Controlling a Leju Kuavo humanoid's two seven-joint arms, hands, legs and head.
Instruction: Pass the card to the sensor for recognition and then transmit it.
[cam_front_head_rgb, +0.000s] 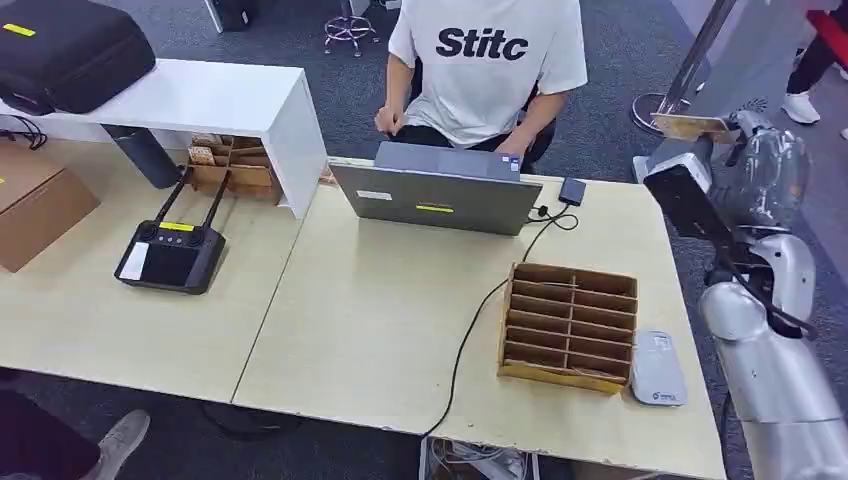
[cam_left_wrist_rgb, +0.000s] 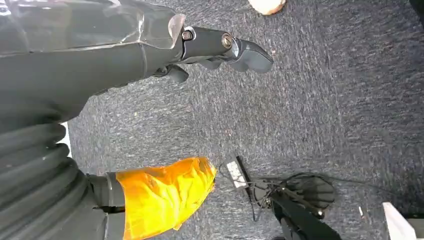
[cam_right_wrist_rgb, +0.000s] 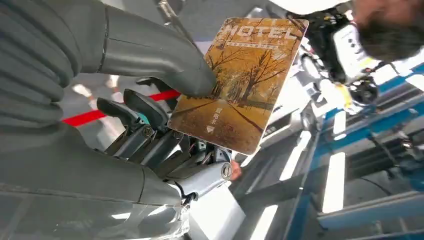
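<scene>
card (cam_right_wrist_rgb: 240, 85): "hotel" stood in pale capitals along one short edge, over an autumn avenue picture; smaller characters and a small arrow lay lower on it, too small to read.
t-shirt (cam_front_head_rgb: 487, 60): "stitc" was printed in dark letters across the white chest of the person seated behind the laptop; any further letters were hidden.

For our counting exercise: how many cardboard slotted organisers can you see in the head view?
2. One slotted organiser lies on the desk beside the white sensor. The other organiser sits further back, partly tucked under the white table; more may be hidden there.
</scene>
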